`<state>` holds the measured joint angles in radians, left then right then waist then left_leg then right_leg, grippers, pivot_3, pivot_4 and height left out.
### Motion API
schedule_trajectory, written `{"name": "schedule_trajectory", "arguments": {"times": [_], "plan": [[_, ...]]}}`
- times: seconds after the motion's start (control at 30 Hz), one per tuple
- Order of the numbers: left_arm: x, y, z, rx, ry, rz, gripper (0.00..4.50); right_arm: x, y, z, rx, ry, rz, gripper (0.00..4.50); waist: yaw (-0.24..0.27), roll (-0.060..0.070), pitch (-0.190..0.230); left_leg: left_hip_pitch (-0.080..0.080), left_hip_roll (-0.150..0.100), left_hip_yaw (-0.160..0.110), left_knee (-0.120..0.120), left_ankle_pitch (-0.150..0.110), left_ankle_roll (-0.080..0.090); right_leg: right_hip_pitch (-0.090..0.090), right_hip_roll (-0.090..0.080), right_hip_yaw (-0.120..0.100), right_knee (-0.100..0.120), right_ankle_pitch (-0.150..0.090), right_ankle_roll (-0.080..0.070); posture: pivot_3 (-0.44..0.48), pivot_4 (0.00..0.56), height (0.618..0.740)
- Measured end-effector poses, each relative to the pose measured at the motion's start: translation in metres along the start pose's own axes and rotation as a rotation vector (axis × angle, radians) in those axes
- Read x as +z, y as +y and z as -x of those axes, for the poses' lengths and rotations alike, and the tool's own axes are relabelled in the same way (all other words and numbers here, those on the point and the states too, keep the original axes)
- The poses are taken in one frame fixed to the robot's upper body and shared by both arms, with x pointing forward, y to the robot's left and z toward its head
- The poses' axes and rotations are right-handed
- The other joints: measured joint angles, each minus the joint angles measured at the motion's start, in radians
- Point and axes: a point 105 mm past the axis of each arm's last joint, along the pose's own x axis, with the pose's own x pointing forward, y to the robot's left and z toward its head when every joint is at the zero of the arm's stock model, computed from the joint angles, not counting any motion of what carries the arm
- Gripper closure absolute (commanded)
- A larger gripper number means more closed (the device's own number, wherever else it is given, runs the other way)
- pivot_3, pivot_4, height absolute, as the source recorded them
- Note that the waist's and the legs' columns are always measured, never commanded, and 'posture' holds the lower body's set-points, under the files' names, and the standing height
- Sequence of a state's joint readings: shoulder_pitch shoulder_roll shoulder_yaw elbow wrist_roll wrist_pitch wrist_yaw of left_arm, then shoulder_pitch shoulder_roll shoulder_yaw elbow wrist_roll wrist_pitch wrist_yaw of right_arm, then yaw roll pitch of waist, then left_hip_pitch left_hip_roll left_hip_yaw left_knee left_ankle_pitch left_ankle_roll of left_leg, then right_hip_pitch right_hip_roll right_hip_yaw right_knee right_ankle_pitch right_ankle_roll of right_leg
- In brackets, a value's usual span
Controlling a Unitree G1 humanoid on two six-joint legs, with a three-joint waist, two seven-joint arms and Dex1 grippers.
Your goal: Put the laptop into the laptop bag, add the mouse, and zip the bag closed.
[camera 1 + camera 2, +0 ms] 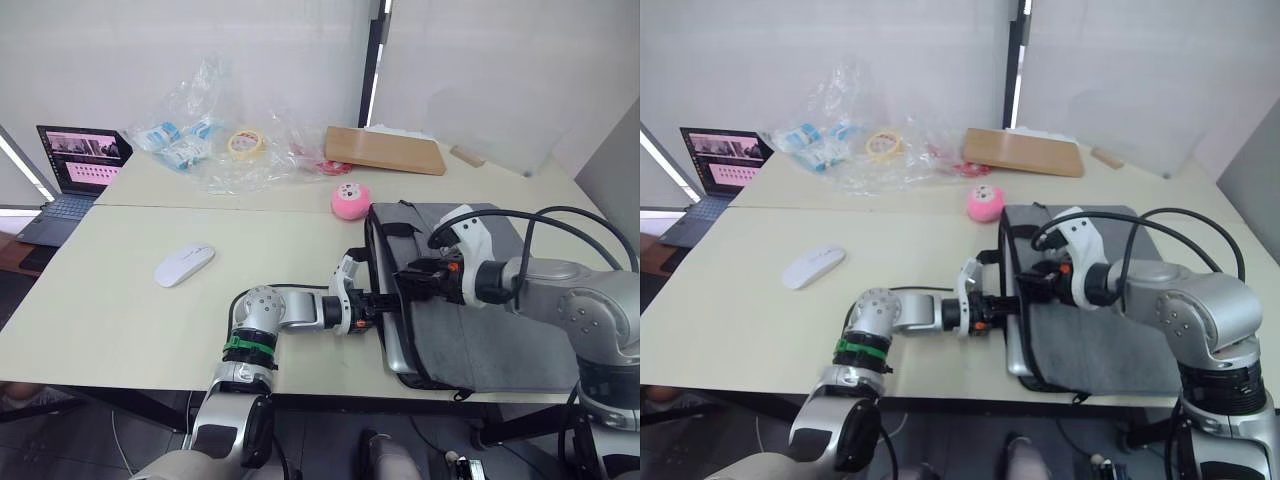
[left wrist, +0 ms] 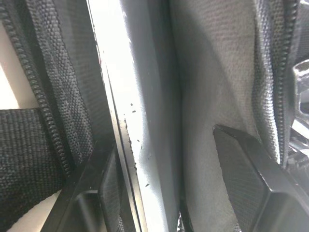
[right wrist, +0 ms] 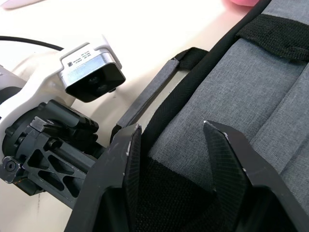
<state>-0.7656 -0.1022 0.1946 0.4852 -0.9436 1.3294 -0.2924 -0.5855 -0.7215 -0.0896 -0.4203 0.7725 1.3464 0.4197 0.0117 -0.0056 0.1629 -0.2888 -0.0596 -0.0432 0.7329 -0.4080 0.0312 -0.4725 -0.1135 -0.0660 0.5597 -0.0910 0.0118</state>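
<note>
The laptop sits mostly inside the laptop bag, only a silver strip of its edge showing at the bag's open left side, near the front right of the desk. It looks like a stiff, smooth metal slab, probably heavy-ish and slippery, so I'd push on the edge rather than pinch it; the bag is soft grey fabric that will bunch up, so hold it by the black edging or a strap handle. The left gripper is right at that opening, fingers spread on either side of the laptop edge and the bag lip, not clamped as far as I can see. The right gripper rests on the bag's top panel near the same edge, fingers parted with the black edging between them. The mouse is well apart to the left, untouched, and a pink round toy lies just behind the bag.
</note>
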Motion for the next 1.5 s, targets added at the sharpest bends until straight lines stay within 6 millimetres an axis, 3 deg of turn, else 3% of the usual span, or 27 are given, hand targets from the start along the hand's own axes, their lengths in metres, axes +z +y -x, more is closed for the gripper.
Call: {"name": "schedule_trajectory", "arguments": {"times": [0.23,0.5,0.73,0.97,1.23,1.5], "plan": [[0.0,0.0,0.0,-0.003,0.0,-0.001,1.58,0.008,0.011,-0.003,0.006,-0.013,0.045,2.37,0.0,0.0,0.0,0.0,0.0,0.0,0.0,0.0,0.0,0.0,0.0,0.0,0.0,0.0,0.0,0.0,0.15,0.74],[0.0,0.0,0.0,-0.002,0.0,-0.003,1.58,0.0,0.015,-0.005,-0.022,0.049,0.13,2.37,0.0,0.0,0.0,0.0,-0.002,0.0,0.0,0.0,0.0,0.0,0.0,0.0,0.0,0.0,0.0,0.0,0.15,0.74],[0.0,0.0,0.0,-0.002,-0.002,-0.002,1.58,-0.001,0.013,-0.004,-0.051,0.048,0.158,4.48,0.0,0.0,0.0,0.0,-0.002,0.0,0.0,0.0,0.0,0.0,0.0,0.0,0.0,0.0,0.0,0.0,0.15,0.74],[0.0,0.0,0.0,-0.003,-0.001,-0.002,1.58,-0.003,0.011,-0.004,-0.049,0.042,0.145,4.48,0.0,0.0,0.0,0.0,-0.002,0.0,0.0,0.0,0.0,0.0,0.0,0.0,0.0,0.0,0.0,0.0,0.15,0.74],[0.001,0.0,0.001,-0.005,-0.009,0.001,1.58,0.007,-0.007,0.005,-0.055,-0.009,0.038,4.48,0.0,0.0,0.0,0.0,-0.002,0.0,0.0,0.0,0.0,0.0,0.0,0.0,0.0,0.0,0.0,0.0,0.15,0.74],[0.002,0.0,0.001,-0.007,-0.011,0.002,1.58,0.012,-0.007,0.009,-0.005,-0.031,-0.009,4.48,0.0,0.0,0.0,0.0,-0.001,0.0,0.0,0.0,0.0,0.0,0.0,0.0,0.0,0.0,0.0,0.0,0.15,0.74]]}}
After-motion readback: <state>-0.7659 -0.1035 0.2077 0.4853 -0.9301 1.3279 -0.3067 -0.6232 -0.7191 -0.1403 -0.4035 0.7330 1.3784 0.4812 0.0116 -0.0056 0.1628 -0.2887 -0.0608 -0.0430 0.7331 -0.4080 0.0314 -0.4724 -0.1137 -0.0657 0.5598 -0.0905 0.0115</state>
